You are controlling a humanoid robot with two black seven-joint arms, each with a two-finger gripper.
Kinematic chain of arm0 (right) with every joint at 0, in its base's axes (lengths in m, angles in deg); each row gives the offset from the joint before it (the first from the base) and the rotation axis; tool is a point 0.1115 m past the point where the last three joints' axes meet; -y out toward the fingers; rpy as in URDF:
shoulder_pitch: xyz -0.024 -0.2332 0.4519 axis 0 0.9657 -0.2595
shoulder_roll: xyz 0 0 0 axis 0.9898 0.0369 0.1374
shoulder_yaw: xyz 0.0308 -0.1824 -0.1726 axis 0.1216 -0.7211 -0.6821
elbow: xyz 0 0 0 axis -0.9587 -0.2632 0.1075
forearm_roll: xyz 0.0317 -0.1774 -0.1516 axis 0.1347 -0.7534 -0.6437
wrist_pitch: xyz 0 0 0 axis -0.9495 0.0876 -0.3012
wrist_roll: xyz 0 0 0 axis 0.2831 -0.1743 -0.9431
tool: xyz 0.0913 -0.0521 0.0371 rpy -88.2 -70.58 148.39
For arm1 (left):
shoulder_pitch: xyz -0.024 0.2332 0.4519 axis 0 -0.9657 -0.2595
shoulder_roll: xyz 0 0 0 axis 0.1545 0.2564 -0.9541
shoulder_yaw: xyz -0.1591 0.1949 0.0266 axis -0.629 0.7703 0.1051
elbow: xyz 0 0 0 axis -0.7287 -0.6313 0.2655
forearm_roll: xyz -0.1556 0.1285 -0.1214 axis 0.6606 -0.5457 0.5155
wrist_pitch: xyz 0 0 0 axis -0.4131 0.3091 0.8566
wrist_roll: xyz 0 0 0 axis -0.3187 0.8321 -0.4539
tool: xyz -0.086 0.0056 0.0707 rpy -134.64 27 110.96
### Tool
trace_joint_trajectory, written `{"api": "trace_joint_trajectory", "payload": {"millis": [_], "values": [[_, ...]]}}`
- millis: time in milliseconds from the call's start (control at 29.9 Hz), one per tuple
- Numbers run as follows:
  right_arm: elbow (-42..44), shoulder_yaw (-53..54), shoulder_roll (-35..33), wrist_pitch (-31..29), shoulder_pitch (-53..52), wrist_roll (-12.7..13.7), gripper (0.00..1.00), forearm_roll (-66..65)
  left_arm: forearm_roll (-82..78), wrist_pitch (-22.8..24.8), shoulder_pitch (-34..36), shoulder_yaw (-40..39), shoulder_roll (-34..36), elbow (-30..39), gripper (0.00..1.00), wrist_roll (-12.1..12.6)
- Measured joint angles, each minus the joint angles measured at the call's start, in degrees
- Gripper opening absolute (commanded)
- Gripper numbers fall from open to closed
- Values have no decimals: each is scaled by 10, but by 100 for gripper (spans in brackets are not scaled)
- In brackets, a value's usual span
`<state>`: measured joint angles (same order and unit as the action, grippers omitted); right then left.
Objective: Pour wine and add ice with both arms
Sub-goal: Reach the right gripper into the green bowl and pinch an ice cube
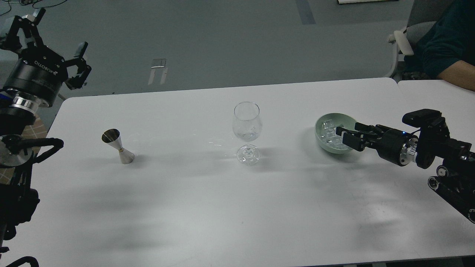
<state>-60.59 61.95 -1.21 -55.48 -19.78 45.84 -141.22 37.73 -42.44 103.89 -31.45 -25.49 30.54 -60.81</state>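
Ice (331, 134) lies heaped in a pale green bowl (320, 138) on the right half of the white table (207, 207), well to the right of the clear stemmed glass (247, 126) that stands upright at mid-table. Right gripper (344, 135) reaches in from the right edge, its wrist axis slanting moderately downward and pointing left, with its fingers over the bowl's right rim and their tips at the right margin of the heap. Fingers stand parted, one farther and one nearer, with a visible gap between them; whether a cube already sits in that gap cannot be told, since the clear cubes merge behind the dark pads. The heap lies directly left of the fingertips and slightly below them, so the coming move, in my judgement, is a short advance leftward and downward to straddle one cube, then a closing pinch. This arm is plainly the nearer one to the ice. Left gripper (52, 48) is raised at the far left corner, off the table edge, with its fingers splayed wide and empty, well apart from the steel jigger (118, 146) that stands on the left part of the table. Risk noted: slick, small cubes may squirt from the pads, and a hard push could shift the bowl.
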Motion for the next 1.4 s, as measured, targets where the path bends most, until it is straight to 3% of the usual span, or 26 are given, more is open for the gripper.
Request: {"api": "trace_joint_trajectory", "payload": {"millis": [768, 1002, 1136, 1236, 1403], "values": [[58, -73, 32, 2, -64, 0, 66, -26, 0, 2, 0, -2, -3, 0, 98, -3], [66, -75, 35, 2, -65, 0, 56, -38, 0, 3, 1, -2, -3, 0, 98, -3], [67, -75, 35, 1, -65, 0, 46, -43, 0, 3, 1, -2, -3, 0, 98, -3], [67, -75, 35, 1, -66, 0, 31, -44, 0, 3, 1, -2, -3, 0, 98, -3], [75, -75, 36, 2, -66, 0, 30, -44, 0, 3, 1, -3, -3, 0, 98, -3]]}}
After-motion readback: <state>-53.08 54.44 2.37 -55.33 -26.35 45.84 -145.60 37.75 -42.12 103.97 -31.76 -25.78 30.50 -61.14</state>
